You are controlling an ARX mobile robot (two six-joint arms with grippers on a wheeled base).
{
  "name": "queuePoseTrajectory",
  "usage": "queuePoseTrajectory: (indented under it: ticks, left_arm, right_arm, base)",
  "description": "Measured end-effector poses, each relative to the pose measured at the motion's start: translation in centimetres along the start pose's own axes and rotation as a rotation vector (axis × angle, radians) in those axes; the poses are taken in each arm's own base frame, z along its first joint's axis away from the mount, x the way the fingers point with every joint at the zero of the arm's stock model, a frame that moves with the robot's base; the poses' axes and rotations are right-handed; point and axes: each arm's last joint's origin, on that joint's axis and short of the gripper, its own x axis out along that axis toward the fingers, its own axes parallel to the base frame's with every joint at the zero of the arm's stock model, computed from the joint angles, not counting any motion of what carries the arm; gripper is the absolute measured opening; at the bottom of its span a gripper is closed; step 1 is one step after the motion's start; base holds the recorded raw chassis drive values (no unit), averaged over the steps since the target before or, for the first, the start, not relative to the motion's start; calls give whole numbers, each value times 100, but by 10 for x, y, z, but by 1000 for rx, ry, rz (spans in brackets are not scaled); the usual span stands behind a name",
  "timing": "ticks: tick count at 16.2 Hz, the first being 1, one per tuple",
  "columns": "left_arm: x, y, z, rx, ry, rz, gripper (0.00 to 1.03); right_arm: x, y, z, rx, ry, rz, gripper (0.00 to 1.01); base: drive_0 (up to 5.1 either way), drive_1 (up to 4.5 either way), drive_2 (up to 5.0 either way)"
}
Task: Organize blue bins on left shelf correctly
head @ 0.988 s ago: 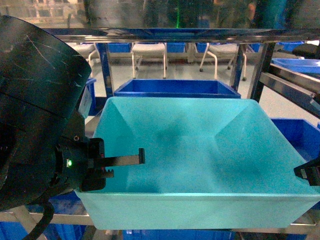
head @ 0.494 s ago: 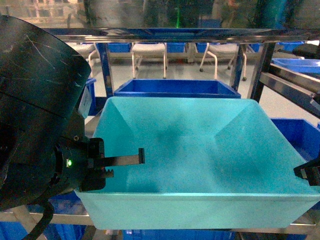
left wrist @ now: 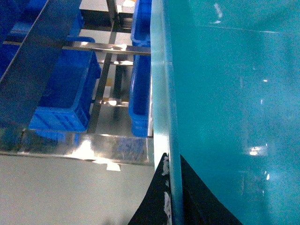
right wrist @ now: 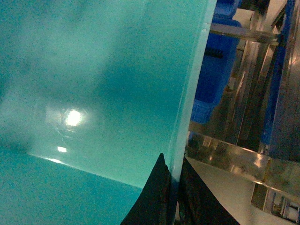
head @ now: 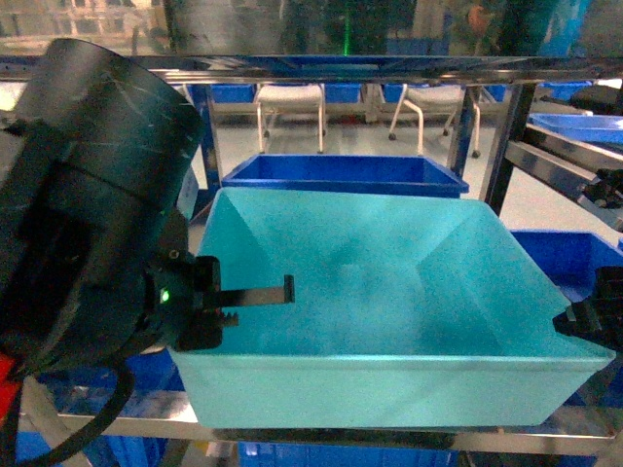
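Head: cyan bin (head: pixel 389 292) sat on shelf rail (head: pixel 389 440), left gripper (head: pixel 229 309) pinching left wall, right gripper (head: pixel 584 326) at right rim.
Left wrist: fingers (left wrist: pixel 161 197) straddled rim, closed on it.
Right wrist: same. Best keep both sides level, push evenly.

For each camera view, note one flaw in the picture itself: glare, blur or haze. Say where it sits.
Head view: hazy and soft over the floor of the turquoise bin, and the left arm looms large and dark. Left wrist view: bright glare on the steel shelf rail, small highlights on the bin wall. Right wrist view: a round light reflection on the bin wall, with the background bins blurred.
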Motion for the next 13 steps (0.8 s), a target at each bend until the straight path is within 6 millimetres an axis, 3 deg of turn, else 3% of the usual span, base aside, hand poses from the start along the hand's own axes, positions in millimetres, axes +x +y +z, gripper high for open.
queuePoseTrajectory:
  ticks: [3, 8, 13]
  left_arm:
    - [28, 0, 10, 2, 21, 8, 2]
    - [50, -1, 18, 39, 38, 14, 2]
    - [52, 0, 17, 58, 41, 24, 2]
  right_arm:
    - [21, -2, 13, -12, 18, -6, 2]
    - [41, 1, 15, -26, 62, -44, 2]
    - [46, 3, 11, -26, 86, -43, 2]
  base:
    - [0, 0, 0]
    - [0, 0, 0]
    - [0, 0, 0]
